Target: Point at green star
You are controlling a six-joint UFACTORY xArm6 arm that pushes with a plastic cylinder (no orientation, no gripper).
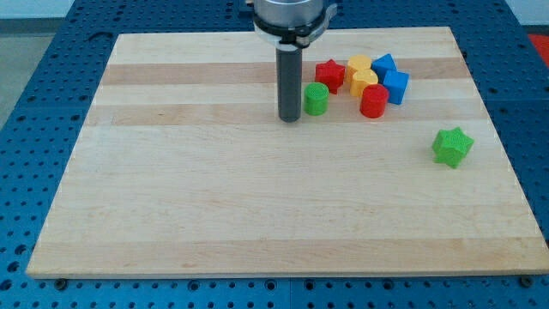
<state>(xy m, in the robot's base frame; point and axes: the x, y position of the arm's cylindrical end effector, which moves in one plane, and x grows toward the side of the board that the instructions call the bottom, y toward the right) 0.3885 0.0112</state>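
The green star (451,146) lies alone on the wooden board (214,197) at the view's right, below the cluster of blocks. My tip (290,118) rests on the board near the view's top centre, far to the left of the green star. It stands just left of a green cylinder (316,99), close to it; I cannot tell if they touch.
To the right of the tip is a cluster: a red star (329,75), two yellow blocks (359,66) (364,81), a red cylinder (374,101) and two blue blocks (384,64) (396,86). The board's right edge runs close beyond the green star.
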